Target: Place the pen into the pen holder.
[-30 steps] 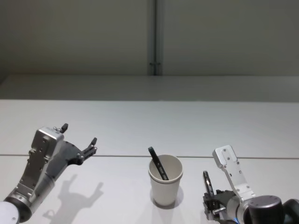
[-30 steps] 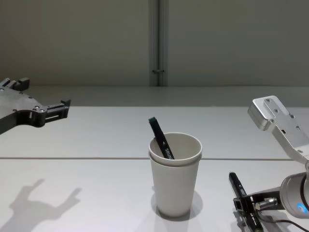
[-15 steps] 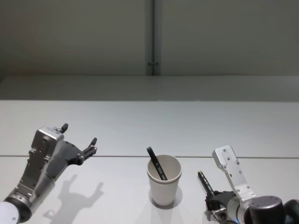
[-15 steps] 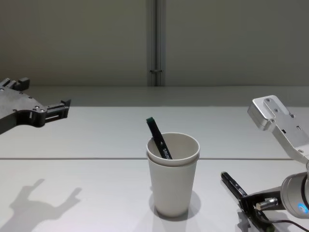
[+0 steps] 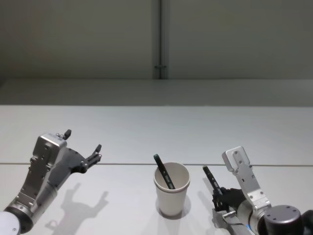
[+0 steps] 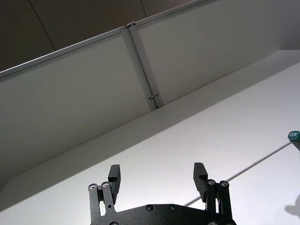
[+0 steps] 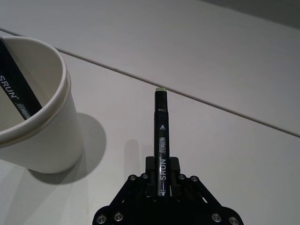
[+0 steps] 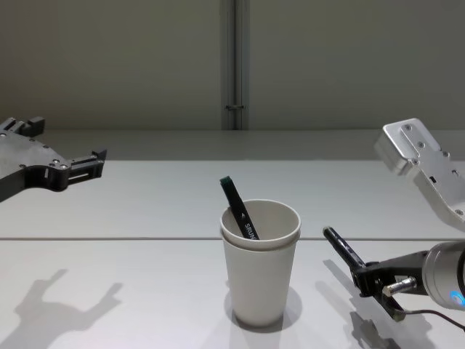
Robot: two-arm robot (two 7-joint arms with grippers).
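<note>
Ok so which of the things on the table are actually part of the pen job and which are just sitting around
Part of the job:
- pen, clamped in the right end effector
- pen holder, the off-white paper cup

Just there:
- second pen, already leaning inside the cup
- left end effector, open, raised off to the left, idle
- table

One pen (image 8: 239, 212) in the pen holder (image 8: 259, 269), another pen (image 8: 344, 258) right of it.
</note>
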